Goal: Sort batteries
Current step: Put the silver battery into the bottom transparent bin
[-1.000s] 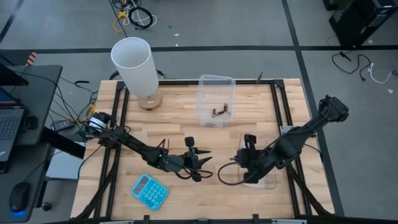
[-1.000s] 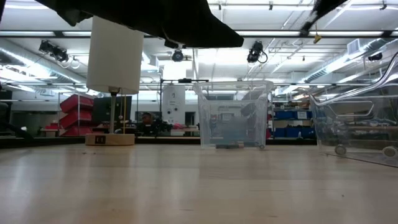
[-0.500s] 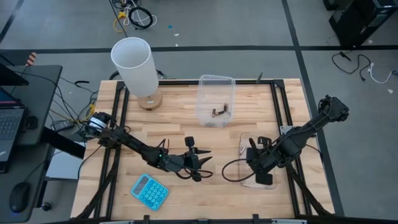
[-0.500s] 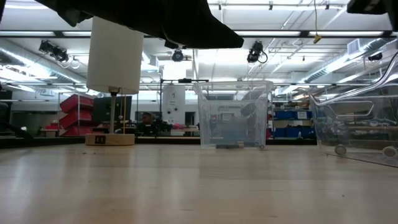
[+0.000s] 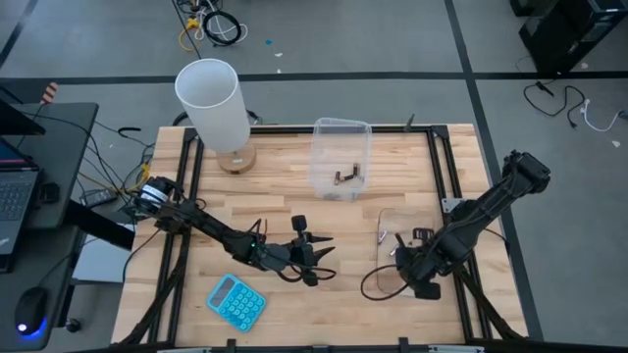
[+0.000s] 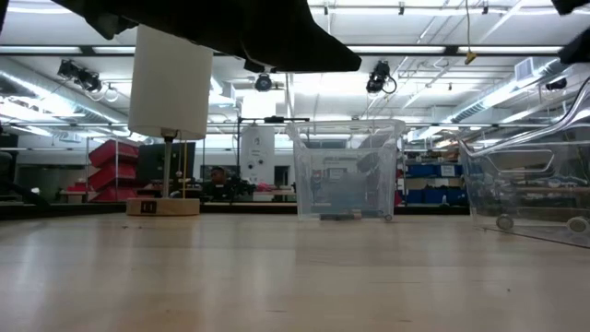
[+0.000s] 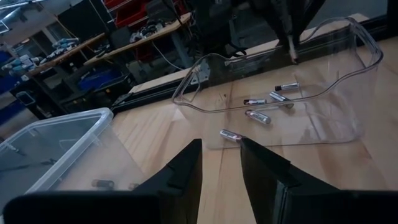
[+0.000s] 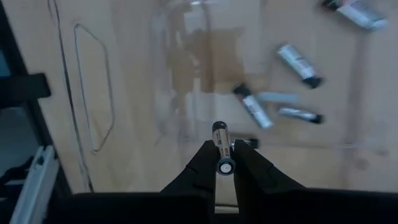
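A clear tub [image 5: 391, 222] at the table's near right holds several loose silvery batteries [image 8: 298, 62] on its floor, also seen as batteries [image 7: 258, 116] in the left wrist view. My right gripper [image 8: 225, 147] hangs over this tub [image 8: 174, 81], pointing down, shut on one silver-grey battery [image 8: 219, 134]. From above, this gripper [image 5: 419, 277] is at the tub's near end. My left gripper [image 5: 322, 261] waits open at mid-table, nothing between its fingers [image 7: 186, 168]. A second clear tub [image 5: 324, 147] at the far middle holds two dark batteries [image 5: 346, 176]. My right gripper pinches the battery between its two fingertips near the battery's upper end [image 8: 224, 160]. The fingers come from above, pointing down, and the battery runs along them, sticking out past the tips toward the tub floor. It is lifted clear of the tub.
A white-shaded lamp [image 5: 211, 103] stands at the far left, and a blue calculator [image 5: 235, 301] lies near the front edge. A black cable loop [image 5: 365, 282] hangs from my right gripper. Black frame rails [image 5: 186, 196] run along the table's sides.
My right gripper has gone toward the table's near edge and down over the near tub, tipping to point straight down.
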{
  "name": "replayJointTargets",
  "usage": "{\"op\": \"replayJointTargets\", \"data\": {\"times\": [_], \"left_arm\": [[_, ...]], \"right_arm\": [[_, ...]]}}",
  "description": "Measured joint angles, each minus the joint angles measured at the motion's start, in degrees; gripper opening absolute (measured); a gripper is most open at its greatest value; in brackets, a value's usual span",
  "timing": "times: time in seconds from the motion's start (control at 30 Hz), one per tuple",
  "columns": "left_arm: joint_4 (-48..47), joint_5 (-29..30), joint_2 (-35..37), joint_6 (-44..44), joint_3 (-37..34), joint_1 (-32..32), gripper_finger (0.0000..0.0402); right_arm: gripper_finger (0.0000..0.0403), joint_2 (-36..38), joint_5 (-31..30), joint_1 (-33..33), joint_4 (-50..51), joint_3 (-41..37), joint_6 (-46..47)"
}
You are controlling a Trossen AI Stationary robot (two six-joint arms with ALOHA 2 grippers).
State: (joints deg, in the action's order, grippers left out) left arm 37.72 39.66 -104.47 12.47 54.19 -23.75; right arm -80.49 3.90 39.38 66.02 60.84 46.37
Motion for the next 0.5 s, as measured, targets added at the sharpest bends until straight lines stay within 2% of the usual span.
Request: {"op": "replayJointTargets", "data": {"times": [0.17,0.5], "left_arm": [[0.0,0.0,0.0,-0.8,0.0,0.0,0.0111],[0.0,-0.1,0.0,-0.8,0.0,0.0,0.0111]], "right_arm": [[0.0031,0.0,5.1,0.0,-5.6,-4.4,0.2],[0.0036,0.0,5.4,0.0,-13.1,-9.9,0.3]]}}
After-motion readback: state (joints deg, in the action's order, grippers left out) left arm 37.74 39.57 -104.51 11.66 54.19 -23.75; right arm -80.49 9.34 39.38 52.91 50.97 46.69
